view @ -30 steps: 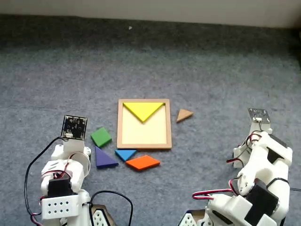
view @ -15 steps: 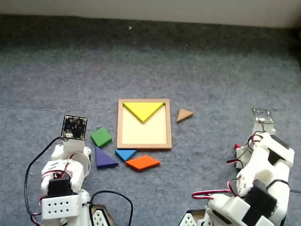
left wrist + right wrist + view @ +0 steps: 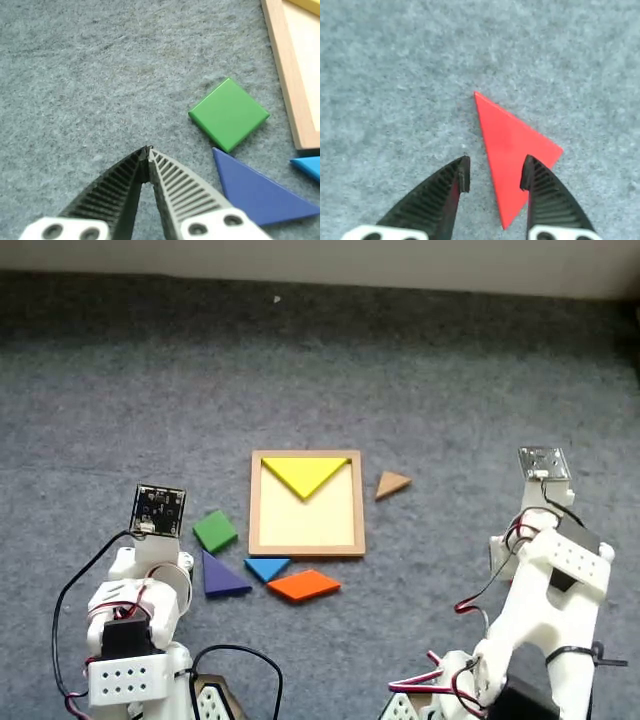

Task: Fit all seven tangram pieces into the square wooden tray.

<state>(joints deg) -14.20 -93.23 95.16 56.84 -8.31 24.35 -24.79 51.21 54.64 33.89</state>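
right arm lines up on red triangle; one of seven pieces seated

the right gripper [image 3: 495, 172] hangs over the red triangle [image 3: 512, 145], jaws parted to a middling gap and holding nothing. one jaw stands over bare grey felt, the other over the piece's edge. the triangle lies flat on the desk [image 3: 420, 370], on the right arm's side. in the square wooden tray [image 3: 256, 508] at the middle of the desk, only the yellow triangle [image 3: 303, 475] is seated, its long side against the rim farthest from the arms. the brown triangle [image 3: 391, 484] waits just beside the tray. the green square [image 3: 215, 531], purple triangle [image 3: 223, 577], blue triangle [image 3: 267, 567] and orange parallelogram [image 3: 303, 585] lie near the tray's corner on the left arm's side. the left gripper [image 3: 148, 150] is pinched closed and empty, near the green square. the step in hand looks to be the pickup of the red piece. done well, it would call for a wider gap or a sideways shift so both jaws clear the edges. then comes a descent to the felt and a squeeze across the narrow part. a thin, flat piece could tip or skid out of an off-centre pinch.
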